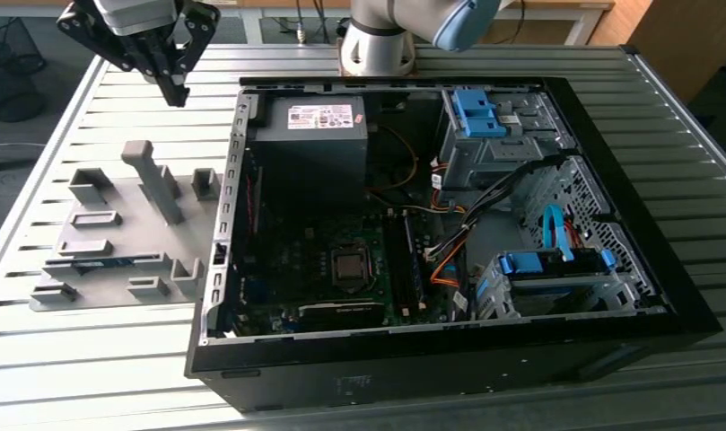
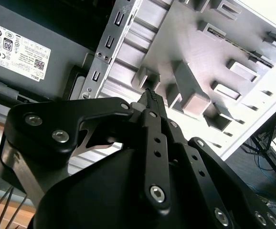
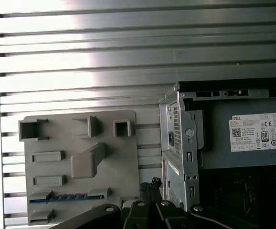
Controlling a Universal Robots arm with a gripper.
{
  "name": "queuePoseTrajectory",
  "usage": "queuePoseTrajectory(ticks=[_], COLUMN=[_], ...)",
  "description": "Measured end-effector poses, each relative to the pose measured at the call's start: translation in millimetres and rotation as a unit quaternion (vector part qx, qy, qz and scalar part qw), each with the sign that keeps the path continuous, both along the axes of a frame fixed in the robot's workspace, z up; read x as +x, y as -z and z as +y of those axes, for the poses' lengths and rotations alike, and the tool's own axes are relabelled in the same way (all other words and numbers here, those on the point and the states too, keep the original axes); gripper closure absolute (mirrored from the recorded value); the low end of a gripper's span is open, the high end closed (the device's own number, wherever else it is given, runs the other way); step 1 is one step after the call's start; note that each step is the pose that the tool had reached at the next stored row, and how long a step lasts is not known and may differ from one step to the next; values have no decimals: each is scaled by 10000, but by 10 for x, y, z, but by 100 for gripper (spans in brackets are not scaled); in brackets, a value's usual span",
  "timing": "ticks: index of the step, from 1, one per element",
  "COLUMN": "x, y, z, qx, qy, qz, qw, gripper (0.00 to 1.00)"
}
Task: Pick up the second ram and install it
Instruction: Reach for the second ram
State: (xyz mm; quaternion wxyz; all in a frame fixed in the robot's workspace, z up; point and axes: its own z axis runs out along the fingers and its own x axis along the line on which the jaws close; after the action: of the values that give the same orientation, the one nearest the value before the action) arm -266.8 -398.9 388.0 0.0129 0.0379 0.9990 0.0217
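Black two-finger gripper (image 1: 175,88) up over ribbed aluminium surface (image 1: 100,377), near grey plastic fixture plate (image 1: 123,242), fingertips (image 2: 151,98) pressed together, seemingly pinching nothing. Long, thin green circuit-board second ram (image 1: 93,262) lying in a slot of that plate, well apart from gripper, beside open black computer case (image 1: 459,382).

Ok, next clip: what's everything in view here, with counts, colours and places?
ram stick: one, green, lying in a slot of the holder plate
holder plate: one, grey, on the table at the exterior view's left of the case
computer case: one, black, open, mid-table
power supply: one, grey, inside the case
drive clips: two, blue, inside the case
table: one, silver, slatted
arm: one, grey and blue, behind the case
gripper: one, black, shut, empty, above the table
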Motion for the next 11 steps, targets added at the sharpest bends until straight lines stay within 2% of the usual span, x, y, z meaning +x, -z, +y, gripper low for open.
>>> queuePoseTrajectory(ticks=[11], x=[-118], y=[3], z=[0], qx=[0], qy=[0], qz=[0], qw=[10000], gripper=[89])
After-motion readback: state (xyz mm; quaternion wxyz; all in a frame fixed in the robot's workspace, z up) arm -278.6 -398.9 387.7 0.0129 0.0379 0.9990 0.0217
